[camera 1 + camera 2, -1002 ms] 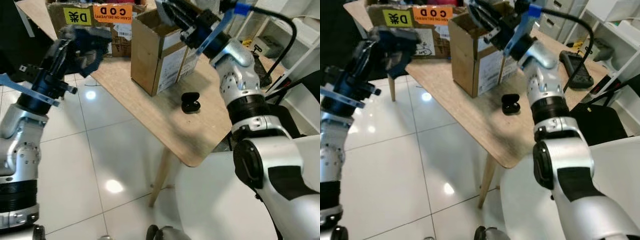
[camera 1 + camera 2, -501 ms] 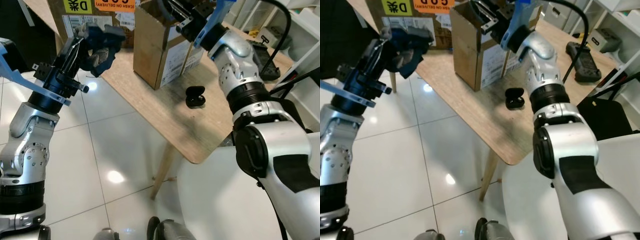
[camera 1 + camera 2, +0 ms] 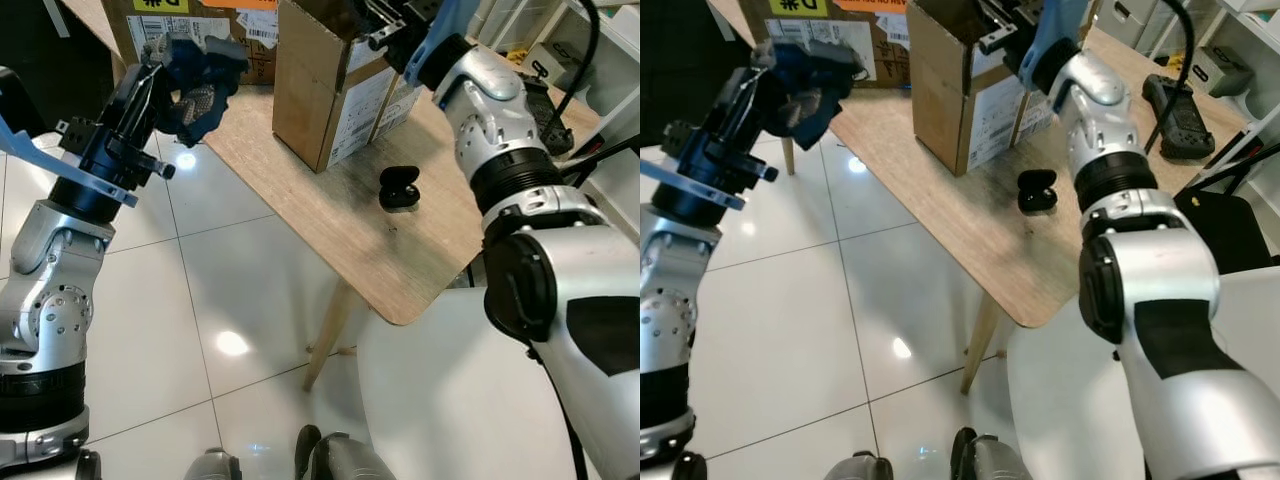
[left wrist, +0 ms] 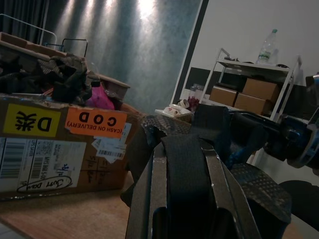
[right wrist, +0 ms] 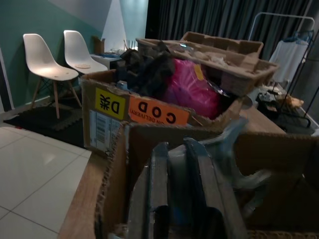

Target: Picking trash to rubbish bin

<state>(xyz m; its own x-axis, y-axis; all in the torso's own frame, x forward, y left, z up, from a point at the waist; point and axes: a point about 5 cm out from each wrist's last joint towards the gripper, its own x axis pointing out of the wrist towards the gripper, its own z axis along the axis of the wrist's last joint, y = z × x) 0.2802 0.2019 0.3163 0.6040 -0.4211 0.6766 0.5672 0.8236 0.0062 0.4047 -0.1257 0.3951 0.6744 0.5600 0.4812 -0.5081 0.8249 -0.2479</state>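
From my head cameras, my left gripper [image 3: 185,85] is raised beside the wooden table [image 3: 330,215], fingers clamped on a dark crumpled rag [image 3: 200,85] that counts as the trash. Compared with a second ago the whole scene has slid slightly up and to the right, so I judge that my head and body moved rather than the table things. The rag and my left arm now sit closer to the small open cardboard box [image 3: 320,85] than they did. My right gripper [image 3: 1005,20] reaches over that box's open top, as it did before; from here I cannot tell how its fingers stand. A black earbud case [image 3: 399,188] lies on the tabletop well apart from both grippers, untouched.

In the left wrist view, my closed fingers [image 4: 184,184] hold the dark rag [image 4: 219,134] right at the lens, with the big COD-labelled carton [image 4: 60,149] of clutter beyond it and the table edge under it.

In the right wrist view, my fingers [image 5: 174,189] lie close together, dipped just inside the small box [image 5: 124,164], with something pale and translucent [image 5: 234,144] alongside them. Whether they pinch it is unclear. The stuffed carton [image 5: 149,114] stands behind.

My reading: the rag is secured and carried, not yet dropped, and no rubbish bin is plainly identified, so the small box may serve as one.
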